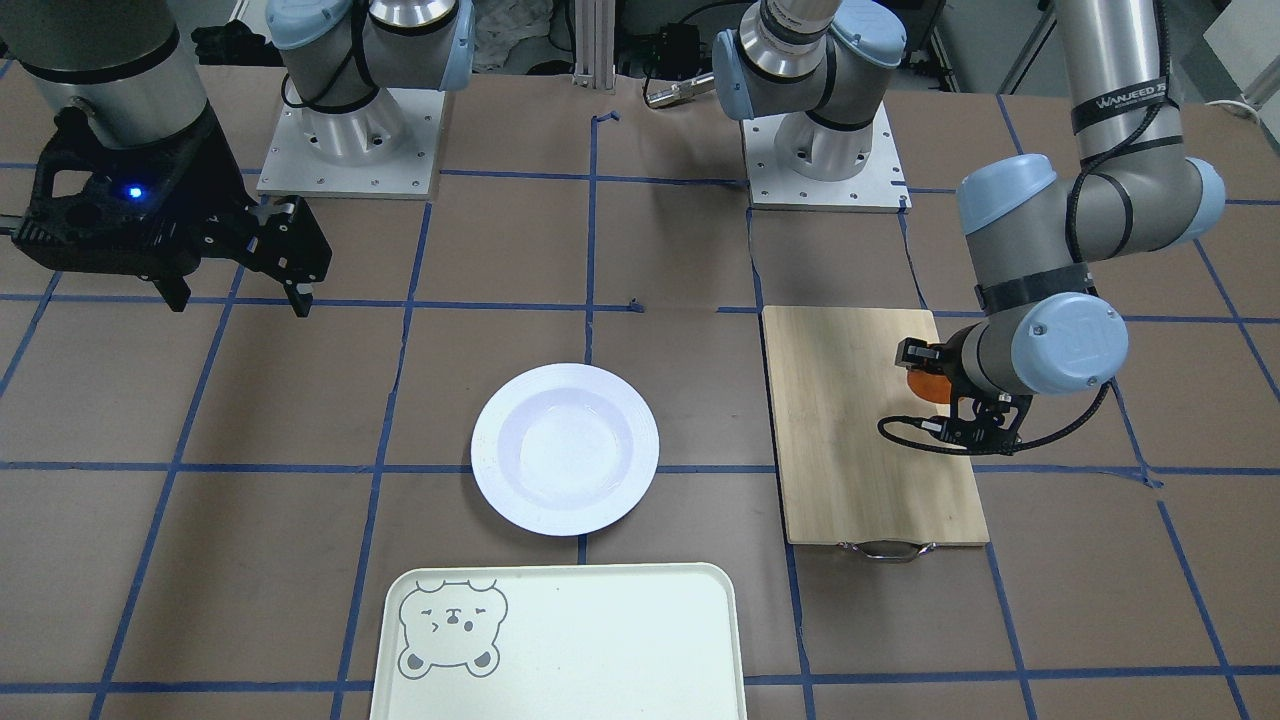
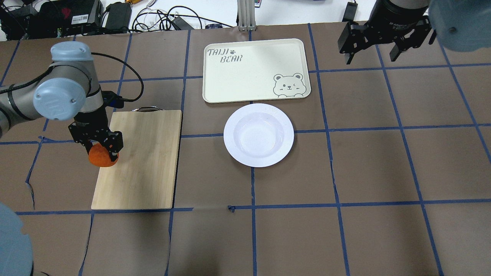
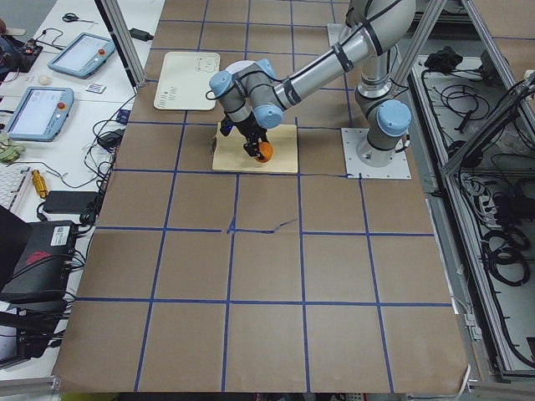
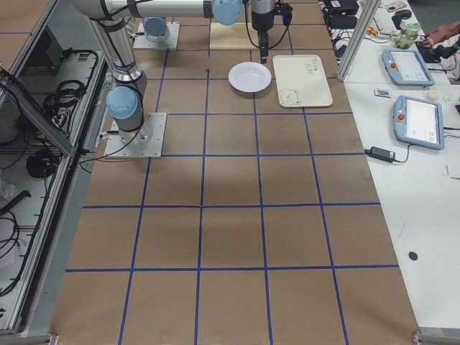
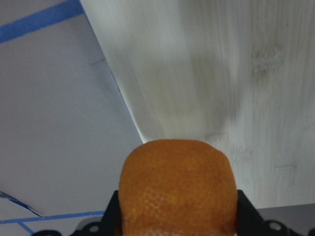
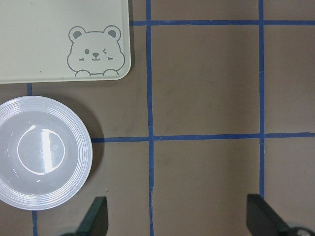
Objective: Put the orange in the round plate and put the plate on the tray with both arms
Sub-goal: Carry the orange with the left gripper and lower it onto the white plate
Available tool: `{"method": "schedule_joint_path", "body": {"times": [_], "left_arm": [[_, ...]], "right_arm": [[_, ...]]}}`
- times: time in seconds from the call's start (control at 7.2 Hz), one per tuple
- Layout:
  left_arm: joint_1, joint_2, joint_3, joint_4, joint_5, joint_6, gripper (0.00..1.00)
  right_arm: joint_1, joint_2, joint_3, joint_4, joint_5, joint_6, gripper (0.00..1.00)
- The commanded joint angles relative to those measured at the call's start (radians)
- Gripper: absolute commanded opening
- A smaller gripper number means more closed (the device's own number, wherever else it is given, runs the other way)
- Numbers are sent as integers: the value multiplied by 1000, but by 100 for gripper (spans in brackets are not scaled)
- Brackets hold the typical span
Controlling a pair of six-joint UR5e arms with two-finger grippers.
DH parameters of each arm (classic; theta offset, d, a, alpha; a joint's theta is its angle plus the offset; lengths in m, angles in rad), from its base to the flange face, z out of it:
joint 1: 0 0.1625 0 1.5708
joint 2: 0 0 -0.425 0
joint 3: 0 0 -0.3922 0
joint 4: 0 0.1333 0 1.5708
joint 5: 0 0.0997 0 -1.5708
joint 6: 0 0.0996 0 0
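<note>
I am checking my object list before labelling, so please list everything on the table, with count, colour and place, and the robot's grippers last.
orange: one, bright orange, held in the left gripper at the cutting board's edge farthest from the plate
round plate: one, glossy white, middle of the table, empty
tray: one, pale cream with a grey bear face, just beyond the plate, apart from it, empty
cutting board: one, light bamboo with a metal handle, on the robot's left side
table: one, brown cover with blue tape grid
left gripper: one, black, shut on the orange
right gripper: one, black, open, above the table's far right part
</note>
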Motion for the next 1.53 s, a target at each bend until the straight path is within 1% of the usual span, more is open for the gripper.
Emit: {"method": "schedule_joint_path", "body": {"times": [0.0, 0.14, 0.42, 0.56, 0.69, 0.83, 0.97, 1.25, 1.39], "left_arm": [[-145, -23, 127, -28, -80, -172, 17], [-213, -29, 147, -25, -147, -282, 17], [-365, -37, 150, 15, -226, -599, 17], [-435, -59, 150, 120, -283, -748, 17], [-509, -90, 150, 186, -309, -880, 17], [-572, -134, 150, 310, -317, -965, 17], [-594, -171, 150, 375, -318, -1009, 17], [-615, -216, 146, 441, -317, -1011, 18], [-617, -228, 146, 449, -317, -1018, 36]], "right_arm": [[0, 0, 0, 0, -1, 0, 100], [0, 0, 0, 0, -1, 0, 100], [0, 0, 0, 0, -1, 0, 100], [0, 0, 0, 0, -1, 0, 100], [0, 0, 0, 0, -1, 0, 100], [0, 0, 0, 0, -1, 0, 100], [-2, 0, 0, 0, -1, 0, 100], [-5, 0, 0, 0, -1, 0, 100], [-14, 3, 2, 0, 1, -2, 100]]}}
